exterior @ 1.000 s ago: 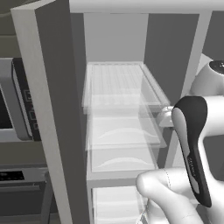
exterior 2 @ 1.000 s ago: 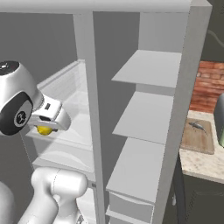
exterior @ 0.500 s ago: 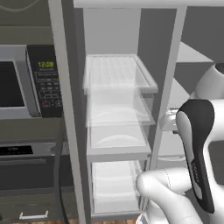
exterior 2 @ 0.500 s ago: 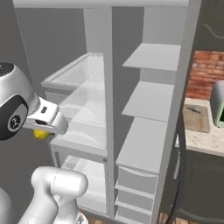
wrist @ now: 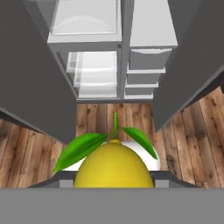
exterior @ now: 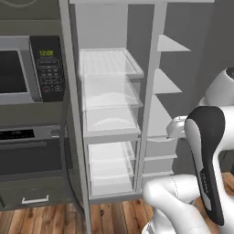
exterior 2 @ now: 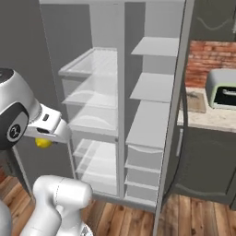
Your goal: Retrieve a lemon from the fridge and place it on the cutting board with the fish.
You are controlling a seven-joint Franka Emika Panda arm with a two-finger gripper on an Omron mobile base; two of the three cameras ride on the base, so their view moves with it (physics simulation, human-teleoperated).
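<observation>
The lemon [wrist: 113, 166], judged light, firm and slippery-skinned, is clamped across its round middle in the claw [wrist: 113, 186], with the open fridge [wrist: 94, 39] ahead.

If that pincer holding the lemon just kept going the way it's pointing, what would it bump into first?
Probably the wooden floor in front of the open fridge. The hand view looks down past the lemon at floorboards, with the fridge's bottom drawers just beyond. Depth is hard to judge, so the drawers could come first.
</observation>
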